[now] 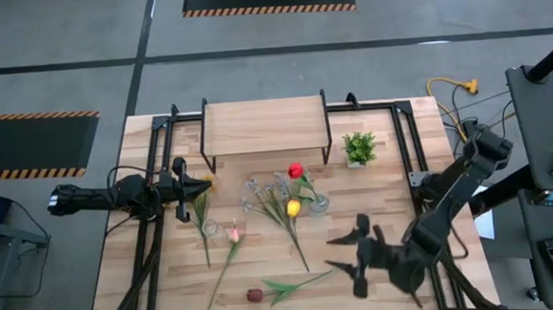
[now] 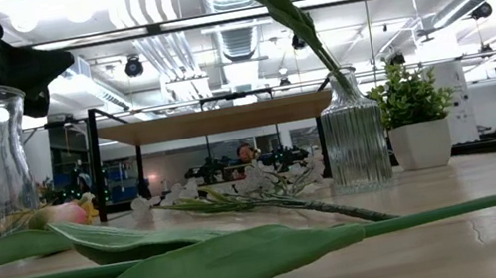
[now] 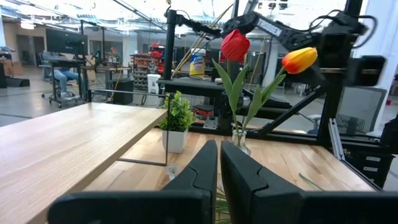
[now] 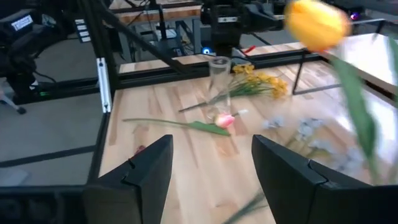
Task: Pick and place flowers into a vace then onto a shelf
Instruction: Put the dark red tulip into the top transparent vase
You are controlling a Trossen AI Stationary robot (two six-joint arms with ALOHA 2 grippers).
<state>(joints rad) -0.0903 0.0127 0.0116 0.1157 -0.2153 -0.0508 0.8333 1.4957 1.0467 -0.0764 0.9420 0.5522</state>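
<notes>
The task looks only partly done. A ribbed glass vase (image 1: pixel 316 203) near the middle of the worktop (image 1: pixel 393 177) already holds two flowers, a red tulip (image 1: pixel 296 170) and a yellow-orange tulip (image 1: pixel 293 208), their stems standing up out of its neck. The rest lie loose on the worktop: a pink tulip (image 1: pixel 233 235), a maroon tulip (image 1: pixel 255 295) with its long green leaf at the front edge, a spray of small white blossoms (image 1: pixel 259 187) and a yellow spray (image 4: pixel 260 81) near the left arm. A second clear vase (image 4: pixel 218 86) stands apparently empty on the left side. The shelf (image 1: pixel 265 125), at the back of the worktop, carries nothing, and the small potted plant (image 1: pixel 359 148) sits just beside it. The right tool (image 1: pixel 358 256) hovers over the front right of the worktop with its fingers partly open and nothing between them. The left tool (image 1: pixel 201 184) is at the left side, its fingers pressed together, holding nothing visible. Judging by this, several stems remain to be gathered, and no vase has yet been lifted onto the shelf
</notes>
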